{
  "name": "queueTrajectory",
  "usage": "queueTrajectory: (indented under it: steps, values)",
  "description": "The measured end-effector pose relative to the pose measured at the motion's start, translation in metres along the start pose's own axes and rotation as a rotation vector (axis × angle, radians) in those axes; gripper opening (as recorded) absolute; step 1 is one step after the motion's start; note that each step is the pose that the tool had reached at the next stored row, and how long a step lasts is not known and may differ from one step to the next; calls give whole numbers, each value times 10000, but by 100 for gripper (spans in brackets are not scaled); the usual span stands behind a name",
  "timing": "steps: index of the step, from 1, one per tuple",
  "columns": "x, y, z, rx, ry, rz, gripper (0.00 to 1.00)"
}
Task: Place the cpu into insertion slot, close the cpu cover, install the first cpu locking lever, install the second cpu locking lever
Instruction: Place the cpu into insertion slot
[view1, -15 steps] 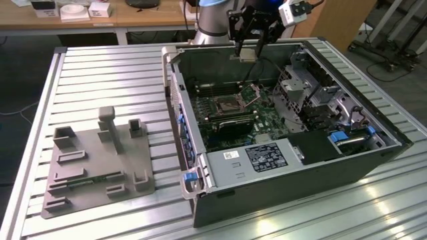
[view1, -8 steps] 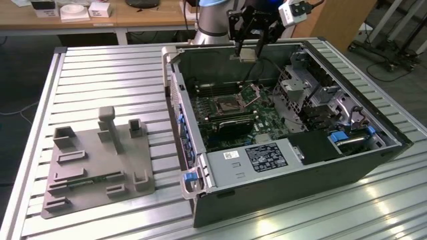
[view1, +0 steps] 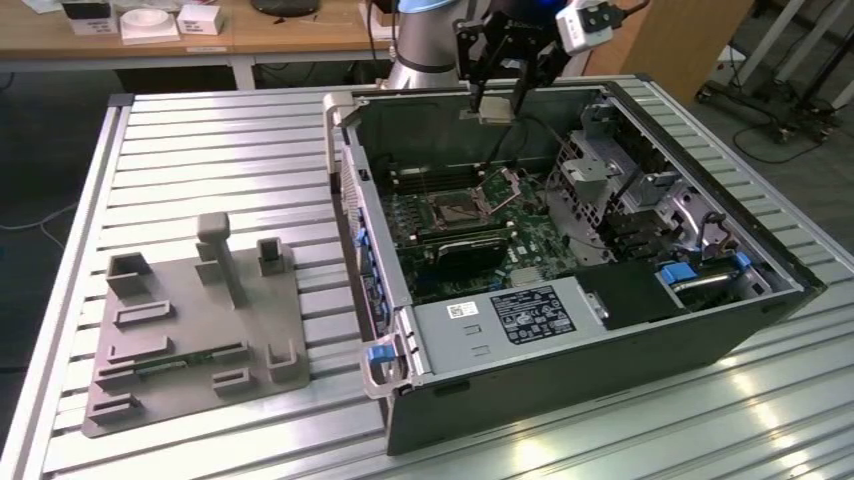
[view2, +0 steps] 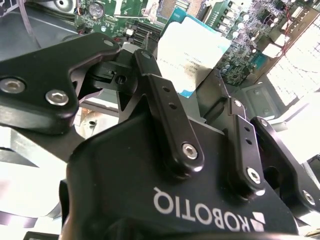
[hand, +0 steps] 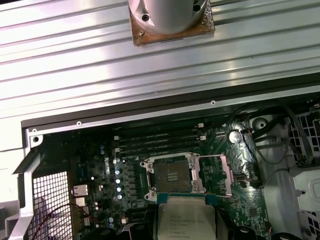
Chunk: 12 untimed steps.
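My gripper (view1: 497, 106) hangs over the far wall of the open computer case (view1: 360, 240), shut on the cpu (view1: 495, 111), a small flat silvery-tan chip. In both wrist views the cpu (hand: 186, 220) (view2: 192, 52) shows its pale printed face, held level above the motherboard. The insertion slot (hand: 172, 176) (view1: 454, 212) is a square metal-rimmed socket with a dark centre, uncovered and bare, just beside the held chip in the first wrist view. The cpu cover (hand: 226, 175), a thin metal frame, is swung open to one side of the slot.
Long memory slots (hand: 160, 140) run beside the socket. A silver-grey label-bearing box (view1: 534, 315) and a metal drive cage (view1: 627, 185) fill the case's near and right parts. A grey fixture block (view1: 200, 330) stands on the slatted table (view1: 227, 150).
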<state>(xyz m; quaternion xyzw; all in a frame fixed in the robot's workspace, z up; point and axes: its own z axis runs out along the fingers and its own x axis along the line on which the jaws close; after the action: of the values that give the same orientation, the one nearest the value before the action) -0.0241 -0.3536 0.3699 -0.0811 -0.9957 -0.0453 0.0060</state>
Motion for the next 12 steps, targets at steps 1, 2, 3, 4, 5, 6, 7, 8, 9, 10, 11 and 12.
queueTrajectory:
  steps: [1, 2, 3, 4, 5, 6, 7, 8, 9, 10, 11, 12]
  values:
    - [2, 0, 0, -1, -4, 45, 54]
    - [3, -1, 1, -2, -8, 93, 54]
    - [6, -1, 1, -3, -15, 163, 54]
    - [9, -2, 1, -5, -22, 247, 54]
    - [11, -2, 1, -6, -29, 327, 54]
    - [11, -2, 1, -7, -34, 387, 54]
    - [11, -2, 1, -9, -38, 432, 54]
    - [11, -2, 1, -9, -42, 466, 54]
    - [12, -2, 1, -10, -44, 493, 54]
    - [12, -2, 1, -10, -46, 512, 54]
    - [12, -2, 1, -10, -46, 521, 54]
    - [12, -2, 1, -11, -47, 522, 54]
